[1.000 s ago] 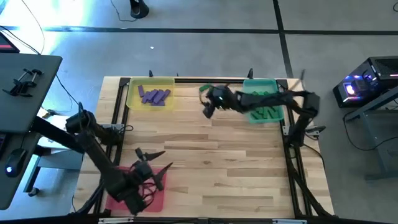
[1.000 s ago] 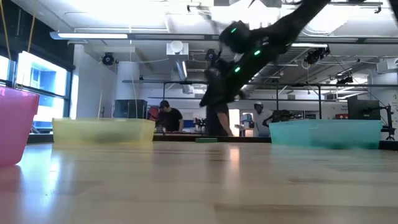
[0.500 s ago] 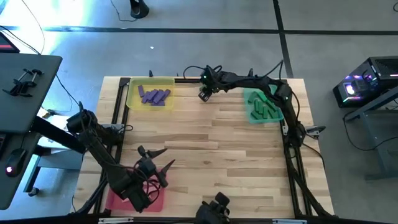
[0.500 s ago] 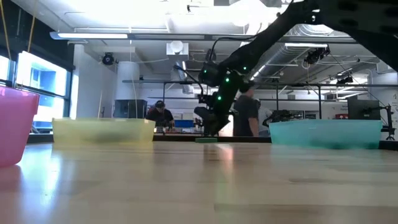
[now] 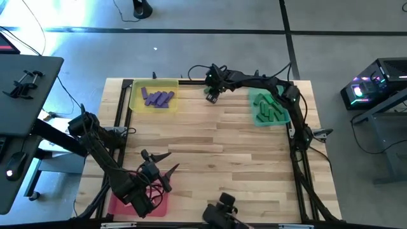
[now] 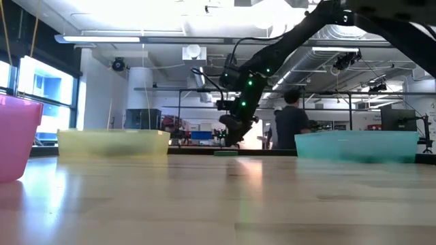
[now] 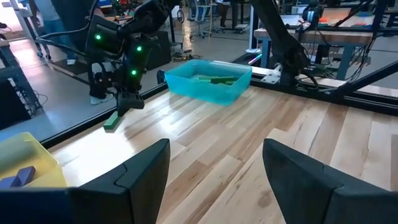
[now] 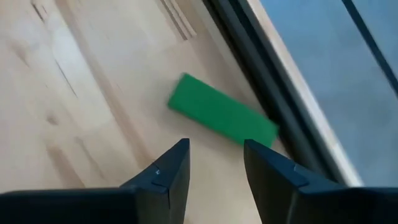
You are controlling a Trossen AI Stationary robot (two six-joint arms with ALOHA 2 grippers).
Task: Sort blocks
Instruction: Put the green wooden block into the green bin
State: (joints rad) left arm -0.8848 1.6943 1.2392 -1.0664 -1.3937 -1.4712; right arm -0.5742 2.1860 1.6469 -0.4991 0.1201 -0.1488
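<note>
**A:** Nearest me, the left gripper [image 5: 154,173] is just parked over the pink tray [image 5: 116,205] at the front left corner, fingers spread wide, nothing in them. Doing nothing, far as I can see.

**B:** And the action's at the back?

**A:** Yep. The right gripper [image 8: 214,165] is reached right across to the far edge, hanging just above a lone green block [image 8: 222,117] lying flat on the wood. Jaws apart, not touching the block, which lies just ahead of the fingertips.

**B:** What'd worry you?

**A:** That block sits right against the black rail [image 8: 267,93] along the table's back edge, and it's lying at an angle to the fingers. My guess: one finger comes down on the rail or the block's corner, and it skids or pivots out instead of getting pinched.

**B:** Rest of the table?

**A:** Purple blocks [image 5: 158,97] are in the yellow tray [image 5: 135,95] back left, green ones [image 5: 267,108] in the teal tray [image 5: 253,100] back right. The middle is bare wood, so the carry to teal looks unobstructed. A person [image 6: 291,126] is standing well behind the table.
</note>
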